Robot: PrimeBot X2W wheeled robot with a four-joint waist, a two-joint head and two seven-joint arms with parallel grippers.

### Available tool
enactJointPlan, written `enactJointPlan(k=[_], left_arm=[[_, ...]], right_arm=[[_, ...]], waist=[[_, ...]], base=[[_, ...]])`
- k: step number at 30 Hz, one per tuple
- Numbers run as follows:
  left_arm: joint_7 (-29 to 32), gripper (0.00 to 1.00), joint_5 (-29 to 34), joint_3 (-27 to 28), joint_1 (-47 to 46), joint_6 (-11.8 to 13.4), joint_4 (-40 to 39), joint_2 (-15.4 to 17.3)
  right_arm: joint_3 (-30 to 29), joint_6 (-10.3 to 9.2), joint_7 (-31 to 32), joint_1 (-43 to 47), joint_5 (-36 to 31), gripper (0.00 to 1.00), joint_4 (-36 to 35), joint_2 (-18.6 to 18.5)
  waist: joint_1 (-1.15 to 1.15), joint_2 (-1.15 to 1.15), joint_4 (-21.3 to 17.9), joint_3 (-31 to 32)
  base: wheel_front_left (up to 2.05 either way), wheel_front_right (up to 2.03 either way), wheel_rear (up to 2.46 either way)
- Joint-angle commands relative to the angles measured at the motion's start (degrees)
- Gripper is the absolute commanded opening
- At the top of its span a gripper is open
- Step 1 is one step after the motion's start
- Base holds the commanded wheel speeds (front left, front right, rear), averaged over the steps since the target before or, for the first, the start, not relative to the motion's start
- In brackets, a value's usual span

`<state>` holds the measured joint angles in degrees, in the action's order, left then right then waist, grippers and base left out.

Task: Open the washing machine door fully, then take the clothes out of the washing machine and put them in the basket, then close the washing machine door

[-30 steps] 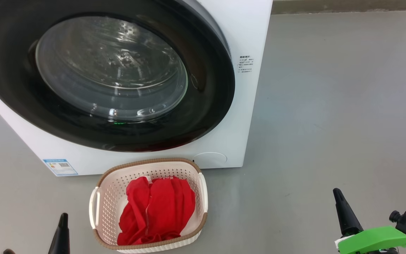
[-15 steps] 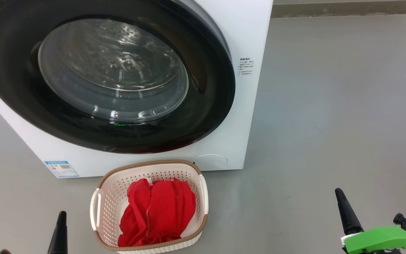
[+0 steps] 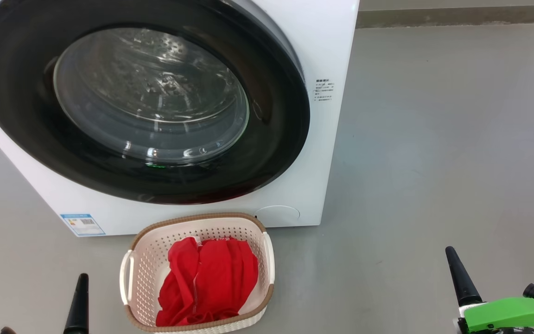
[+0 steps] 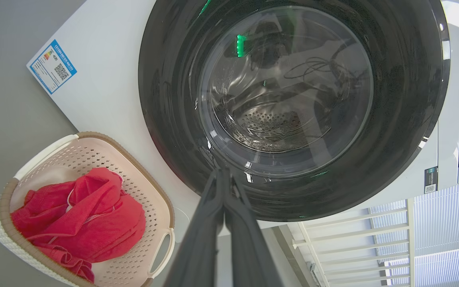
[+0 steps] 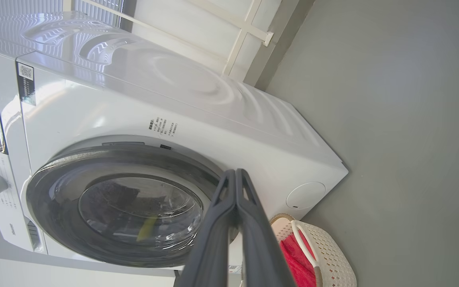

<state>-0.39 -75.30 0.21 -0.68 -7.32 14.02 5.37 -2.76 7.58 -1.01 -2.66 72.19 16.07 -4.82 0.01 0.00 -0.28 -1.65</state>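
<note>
From my head view, the washing machine door [image 3: 146, 185] looks seated flat in the front of the washing machine [image 3: 327, 46]. The red clothes [image 3: 211, 278] lie heaped in the basket [image 3: 197, 218], which stands on the floor [image 3: 434, 139] just in front of the machine. My left pincer [image 3: 79, 301] pokes up at the lower left beside the basket, and my right pincer [image 3: 459, 278] is at the lower right, well apart from everything. So I judge the work all but done, and the step in hand is making sure the door has truly caught. From my left wrist, the left pincer [image 4: 222, 175] is pressed together, holding nothing, and pointed at the lower black rim of the door [image 4: 165, 99]. Through the glass I see bare drum [image 4: 273, 123] and no red, while the clothes [image 4: 86, 223] sit in the basket [image 4: 134, 159] off to the side. From my right wrist, the right pincer [image 5: 235, 175] is likewise pressed together and empty, aimed at the edge of the door [image 5: 54, 223], with the basket [image 5: 325, 247] below. I cannot tell from here whether the latch has engaged. If I check it, I should push with a closed tip on the black rim, never on the bulging glass, squarely and gently. I should also keep my left arm wide of the basket, so I do not tip it.
</note>
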Motion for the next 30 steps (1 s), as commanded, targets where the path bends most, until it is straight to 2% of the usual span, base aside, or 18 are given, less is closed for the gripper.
enactJointPlan(k=[1, 30], left_arm=[[0.5, 0.00, -1.4, 1.9, -2.9, -0.1, -1.0, 0.7], [5.3, 0.00, -15.3, 4.8, -5.1, -0.2, -0.1, -1.4]], right_arm=[[0.5, -0.05, 0.6, -2.6, 1.8, 0.00, -1.7, -0.1], [-1.8, -0.08, 5.4, -3.3, 18.4, 0.00, -2.1, 0.7]], waist=[[0.00, 0.00, 0.0, 0.1], [0.00, 0.00, 0.2, 1.3]], base=[[0.00, 0.00, 0.00], [0.00, 0.00, 0.00]])
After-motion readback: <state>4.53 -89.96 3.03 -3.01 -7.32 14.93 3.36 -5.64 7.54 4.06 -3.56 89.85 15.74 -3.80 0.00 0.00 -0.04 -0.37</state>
